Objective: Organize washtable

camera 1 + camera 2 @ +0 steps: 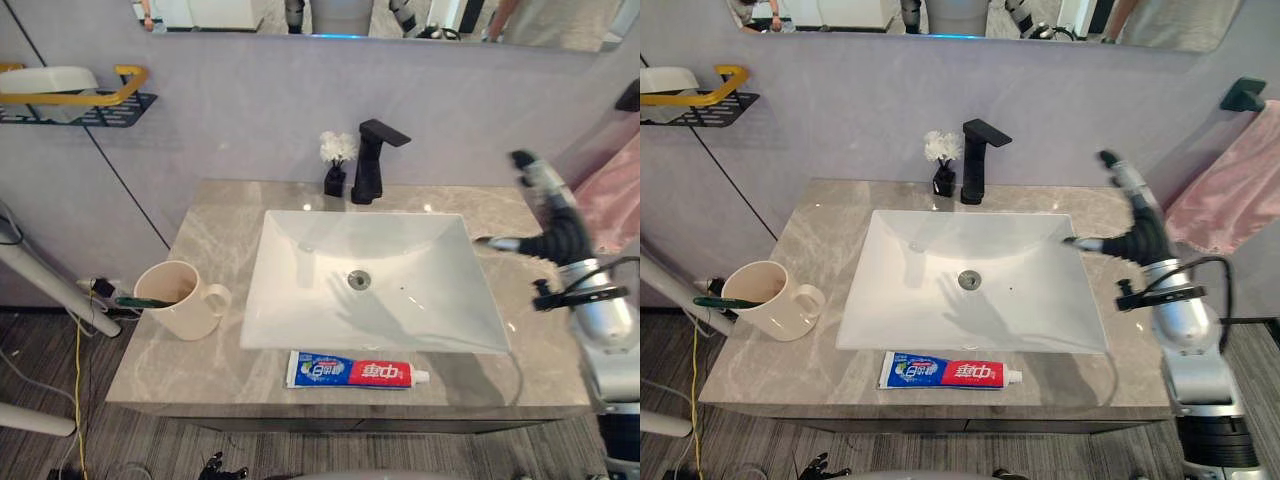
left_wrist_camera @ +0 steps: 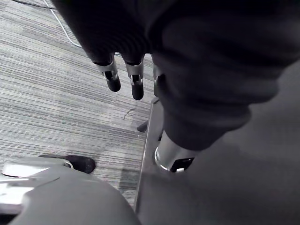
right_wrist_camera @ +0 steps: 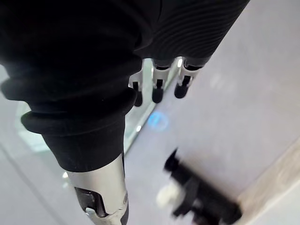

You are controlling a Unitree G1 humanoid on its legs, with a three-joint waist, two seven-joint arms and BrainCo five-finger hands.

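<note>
Marble counter (image 1: 190, 250): one mug (image 1: 180, 298), one toothpaste (image 1: 350, 371).

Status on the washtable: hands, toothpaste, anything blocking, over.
Right hand open, raised above counter's right side. Left hand open, low over floor. Toothpaste tube flat at front edge, mug with toothbrush left of sink. Nothing blocking the tube.

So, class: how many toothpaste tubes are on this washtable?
1. The toothpaste tube lies flat on the counter, in front of the sink; the inside of the mug is partly hidden.
</note>
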